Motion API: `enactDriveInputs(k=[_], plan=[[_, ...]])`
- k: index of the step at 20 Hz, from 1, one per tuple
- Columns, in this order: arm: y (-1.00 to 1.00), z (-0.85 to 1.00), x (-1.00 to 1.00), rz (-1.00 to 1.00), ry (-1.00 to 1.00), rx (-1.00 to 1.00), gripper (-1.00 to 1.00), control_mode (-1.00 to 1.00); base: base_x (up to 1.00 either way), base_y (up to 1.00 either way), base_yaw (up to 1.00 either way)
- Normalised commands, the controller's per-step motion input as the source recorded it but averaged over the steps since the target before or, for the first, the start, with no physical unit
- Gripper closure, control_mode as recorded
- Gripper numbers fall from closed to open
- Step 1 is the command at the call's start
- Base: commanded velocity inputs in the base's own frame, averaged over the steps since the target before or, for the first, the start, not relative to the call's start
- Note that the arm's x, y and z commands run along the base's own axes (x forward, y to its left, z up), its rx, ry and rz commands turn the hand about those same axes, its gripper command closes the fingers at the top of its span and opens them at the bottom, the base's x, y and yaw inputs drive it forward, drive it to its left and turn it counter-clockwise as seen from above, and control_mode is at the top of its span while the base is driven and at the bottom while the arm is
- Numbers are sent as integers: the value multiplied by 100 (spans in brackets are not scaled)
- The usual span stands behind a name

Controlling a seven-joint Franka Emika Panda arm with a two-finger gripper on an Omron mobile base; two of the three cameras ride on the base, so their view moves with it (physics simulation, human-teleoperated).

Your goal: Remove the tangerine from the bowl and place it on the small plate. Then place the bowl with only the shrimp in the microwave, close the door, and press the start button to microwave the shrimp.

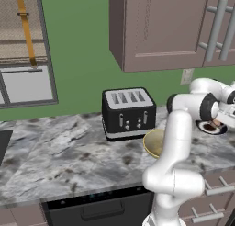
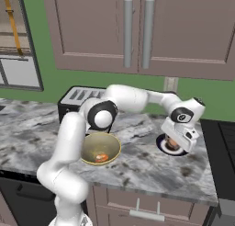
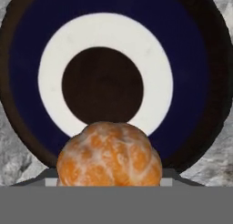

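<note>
Hand view has the tangerine clamped in the hand just above the plate; shrimp lies in the bowl on the tabletop, near the toaster.

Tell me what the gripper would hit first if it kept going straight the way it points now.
The small plate, probably: the gripper points down at it with the tangerine between its fingers, so the fruit would likely touch the plate first.
</note>
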Motion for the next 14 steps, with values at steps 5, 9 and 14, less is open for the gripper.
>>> enactDriveInputs(k=[5, 9, 14], plan=[[-14, -46, 28, -1, 2, 0, 100, -100, 0, 0, 0], [0, -47, 45, -1, 0, -9, 100, -100, 0, 0, 0], [2, -25, 19, 0, 0, -7, 100, -100, 0, 0, 0]])
